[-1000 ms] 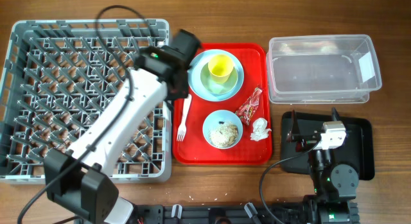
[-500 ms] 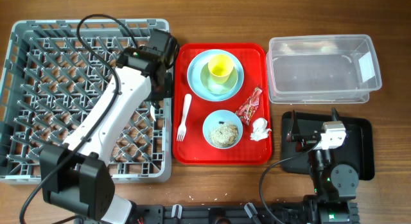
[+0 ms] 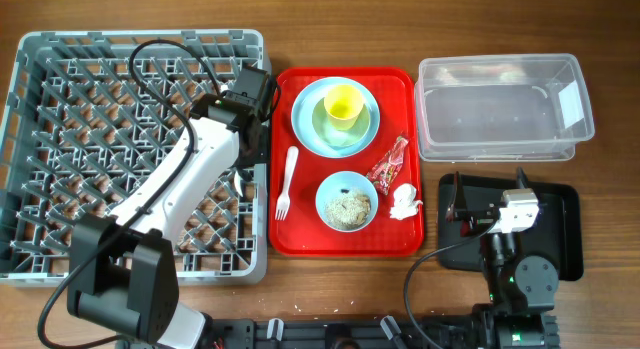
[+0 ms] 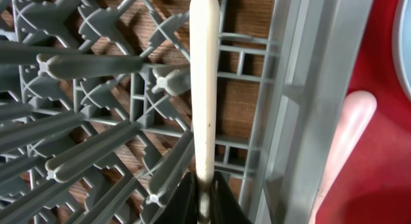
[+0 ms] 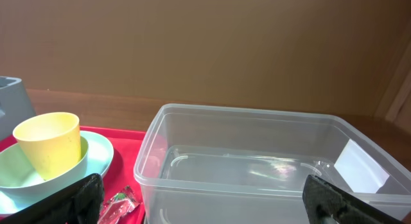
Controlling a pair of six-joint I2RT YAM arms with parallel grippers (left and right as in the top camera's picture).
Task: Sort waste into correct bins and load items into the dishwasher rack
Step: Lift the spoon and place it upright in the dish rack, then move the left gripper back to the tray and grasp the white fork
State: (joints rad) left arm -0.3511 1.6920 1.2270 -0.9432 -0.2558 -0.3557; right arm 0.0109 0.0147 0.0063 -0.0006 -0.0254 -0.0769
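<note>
My left gripper (image 4: 204, 199) is shut on a white plastic spoon (image 4: 205, 89), held over the right edge of the grey dishwasher rack (image 3: 60, 89); in the overhead view the spoon's white end shows below the gripper (image 3: 243, 139). The white fork (image 3: 287, 181) lies on the red tray, and its handle shows in the left wrist view (image 4: 350, 128). The yellow cup (image 3: 342, 104) stands in the pale green bowl (image 3: 338, 134) on the light blue plate (image 3: 305, 124). The small blue bowl (image 3: 347, 201) holds rice scraps. The red wrapper (image 3: 388, 166) and white tissue (image 3: 404, 201) lie beside it. My right gripper (image 3: 487, 189) is open and empty.
The red tray (image 3: 400, 89) sits between the rack and the clear tub (image 3: 500, 104), which also fills the right wrist view (image 5: 257, 160). The black tray (image 3: 565, 239) lies under the right arm. The rack's upright pegs (image 4: 90, 63) stand close around the spoon.
My left gripper has moved left and toward the front, from over the tray's left edge near the plate to over the rack's right side. The right arm has not moved.
</note>
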